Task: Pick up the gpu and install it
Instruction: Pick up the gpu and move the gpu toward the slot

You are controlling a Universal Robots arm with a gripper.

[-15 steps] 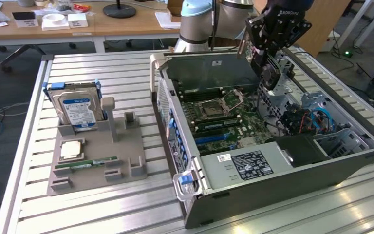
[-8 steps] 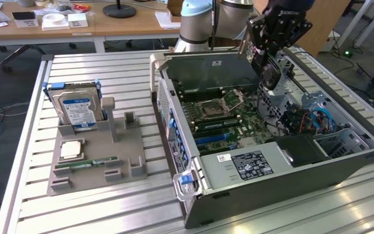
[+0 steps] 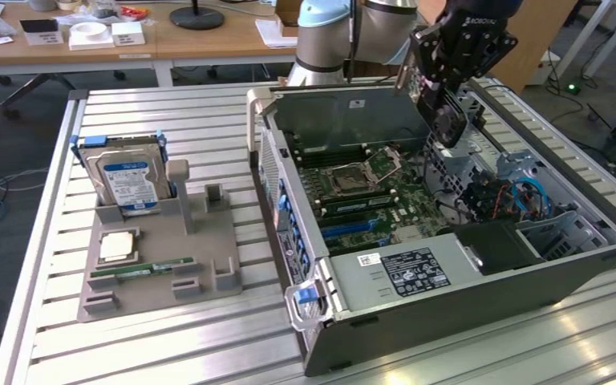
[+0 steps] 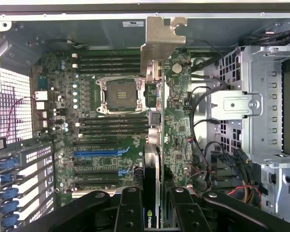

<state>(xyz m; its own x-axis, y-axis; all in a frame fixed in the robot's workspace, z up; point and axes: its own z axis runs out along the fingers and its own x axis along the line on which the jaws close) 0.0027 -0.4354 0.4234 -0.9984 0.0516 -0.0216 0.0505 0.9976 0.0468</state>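
Gpu (image 4: 152, 145) edge-on in the pincer (image 4: 153, 195)

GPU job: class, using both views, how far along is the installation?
Done: the gpu is picked up, clamped in the gripper. In hand: it hangs over the open case, above the motherboard, bracket end away from the gripper. Left: it is not yet seated; the blue slot stands bare.

ROBOTIQ seems printed on the gripper (image 3: 438, 85), and an Nvidia logo marks the gpu (image 4: 150, 216).
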